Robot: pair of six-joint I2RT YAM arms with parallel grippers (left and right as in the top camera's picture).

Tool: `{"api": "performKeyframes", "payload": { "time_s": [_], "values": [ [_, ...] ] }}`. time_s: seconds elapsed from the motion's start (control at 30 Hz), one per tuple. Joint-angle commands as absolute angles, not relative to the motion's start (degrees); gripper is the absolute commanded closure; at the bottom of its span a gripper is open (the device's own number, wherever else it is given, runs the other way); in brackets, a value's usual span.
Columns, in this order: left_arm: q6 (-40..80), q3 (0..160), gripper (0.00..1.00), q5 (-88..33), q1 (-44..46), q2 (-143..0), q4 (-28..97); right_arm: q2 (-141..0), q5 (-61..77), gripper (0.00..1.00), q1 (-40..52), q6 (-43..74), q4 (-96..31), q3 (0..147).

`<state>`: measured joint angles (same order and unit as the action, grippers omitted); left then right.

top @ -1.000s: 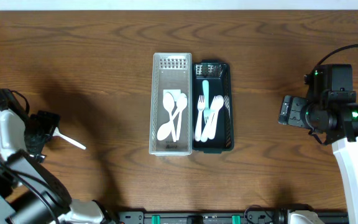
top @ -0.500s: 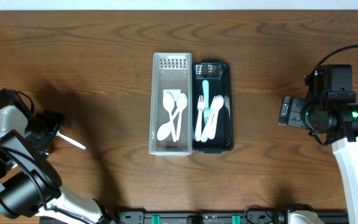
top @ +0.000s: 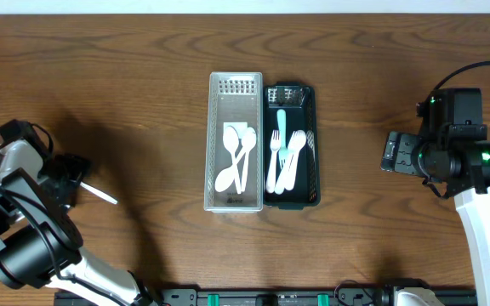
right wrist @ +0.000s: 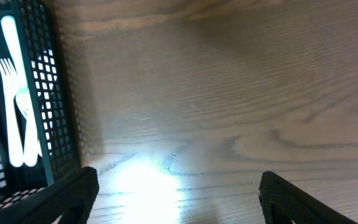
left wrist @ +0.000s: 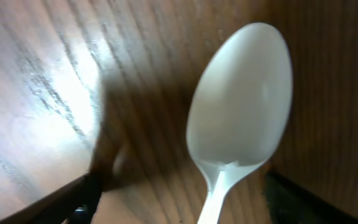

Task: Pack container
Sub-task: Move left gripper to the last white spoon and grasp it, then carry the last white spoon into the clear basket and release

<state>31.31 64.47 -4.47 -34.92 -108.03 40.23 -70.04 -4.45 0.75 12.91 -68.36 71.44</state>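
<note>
A white plastic spoon (top: pixel 100 194) lies on the wooden table at the far left. My left gripper (top: pixel 73 174) is low over its bowl end and open. In the left wrist view the spoon's bowl (left wrist: pixel 241 106) faces up, and the handle runs between the two spread fingers (left wrist: pixel 182 194) without touching either. A clear container (top: pixel 236 85) at the centre holds white spoons (top: pixel 235 157). A black basket (top: pixel 313 153) beside it holds white forks and a teal utensil (top: pixel 283 161). My right gripper (top: pixel 394 151) is open and empty, right of the basket (right wrist: pixel 55 106).
The right wrist view shows bare wood between my fingers (right wrist: pixel 176 193), with the forks (right wrist: pixel 17 106) in the basket at the left edge. The table's far edge runs along the top of the overhead view.
My left arm has shifted slightly right, bringing the gripper closer over the spoon's bowl end. The spoon, the containers and the right arm have not moved.
</note>
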Motion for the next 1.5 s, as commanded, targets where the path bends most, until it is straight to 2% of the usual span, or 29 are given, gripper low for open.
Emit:
{"api": "performKeyframes", "payload": {
  "time_s": [0.0, 0.1, 0.43, 0.67, 0.8, 0.83, 1.03, 1.13, 1.3, 1.47],
  "values": [
    [30.4, 63.7, 0.29, -6.5, -33.4, -111.5, 40.0, -70.1, -4.2, 0.14, -0.1, 12.1, -68.6, 71.3],
    [30.5, 63.7, 0.41, -6.5, -32.8, -111.5, 40.4, -70.1, -4.2, 0.14, -0.1, 12.1, -68.6, 71.3],
    [30.5, 63.7, 0.70, -6.5, -32.7, -111.5, 41.3, -70.1, -4.2, 0.14, -0.1, 12.1, -68.6, 71.3],
    [30.5, 63.7, 0.80, -6.5, -32.7, -111.5, 41.5, -70.1, -4.2, 0.14, -0.2, 12.1, -68.6, 71.3],
    [30.5, 63.7, 0.82, -6.5, -32.7, -111.5, 41.5, -70.1, -4.2, 0.14, -0.1, 12.1, -68.6, 71.3],
    [30.5, 63.7, 0.86, -6.5, -32.7, -111.5, 41.5, -70.1, -4.3, 0.14, -0.1, 12.1, -68.6, 71.3],
    [30.5, 63.7, 0.94, -6.5, -32.6, -110.6, 42.3, -70.1, -4.3, 0.14, -0.1, 12.1, -68.4, 71.3],
    [30.4, 64.1, 0.94, -6.5, -31.5, -107.5, 43.8, -70.1, -4.3, 0.14, -0.2, 12.1, -67.9, 71.3],
    [27.9, 66.2, 0.94, -4.1, -25.6, -96.7, 48.1, -70.1, -4.2, 0.14, -0.1, 12.1, -66.5, 71.3],
    [23.6, 68.1, 0.94, -3.4, -12.7, -82.4, 51.4, -70.1, -4.2, 0.14, -0.1, 12.1, -65.8, 71.3]
  ]
}}
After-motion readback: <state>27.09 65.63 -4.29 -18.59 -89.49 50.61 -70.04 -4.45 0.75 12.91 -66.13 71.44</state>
